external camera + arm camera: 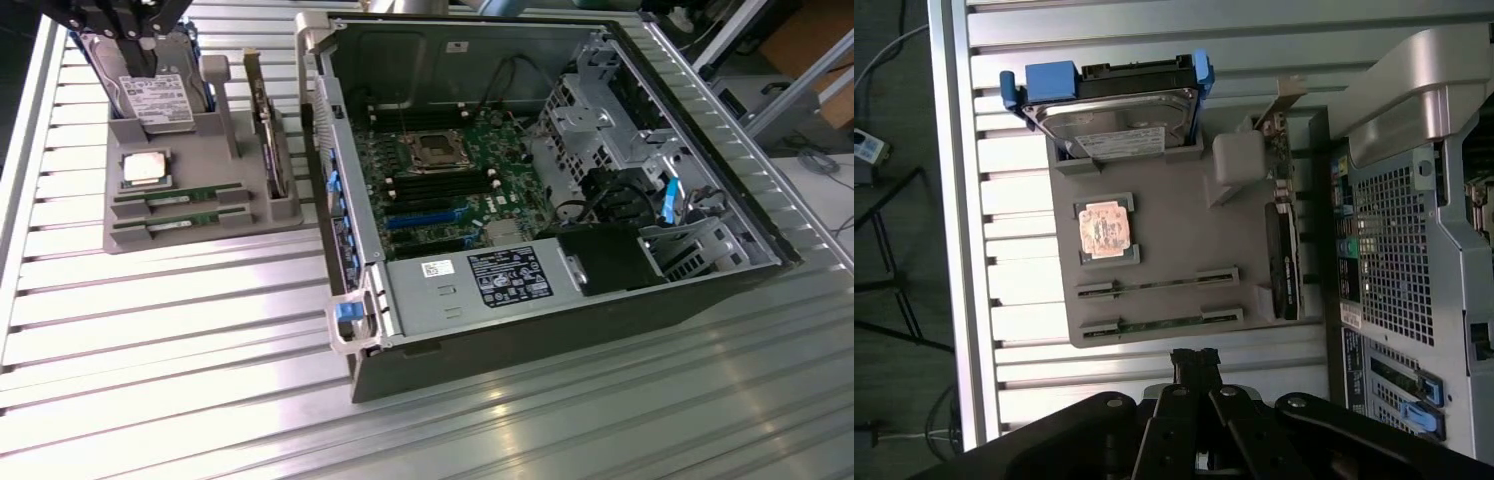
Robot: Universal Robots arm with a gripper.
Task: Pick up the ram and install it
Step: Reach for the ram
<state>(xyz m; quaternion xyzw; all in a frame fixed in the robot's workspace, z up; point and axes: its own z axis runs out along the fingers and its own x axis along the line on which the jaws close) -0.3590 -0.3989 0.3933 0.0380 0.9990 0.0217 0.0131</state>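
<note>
Subject item: the ram [178, 192] [1157, 283] is seated on edge in a slot of the grey holder [200, 235] [1174, 210]; a second matching stick [178, 218] [1159, 322] sits in the parallel slot just beside it, nearer the holder's edge; both are thin green strips, level and not gripped.

On the same holder: the square processor chip [144, 168] [1104, 228] lies flat next to the ram slots; the hard drive [154, 95] [1119, 110] leans at the far end with blue clips on its sides; an expansion card [267, 140] [1282, 250] stands on edge along the side nearest the computer case [747, 230] [1414, 200].

End effector: the gripper [130, 35] [1194, 358] has its fingers pressed together with nothing between them; it touches no part.

Arm pose: in the exterior view the dark gripper body comes in from the top edge at the exterior view's left and hangs above the hard-drive end of the holder; in the wrist view the camera looks straight down on the holder, black linkages fan out behind the fingers, and the tips show over the slatted table [200, 350] [1154, 30] just off the holder's edge beside the second stick.

Case: lies open on the table at the exterior view's right; motherboard [461, 200] exposed, power supply [467, 285] at its near end.
</note>
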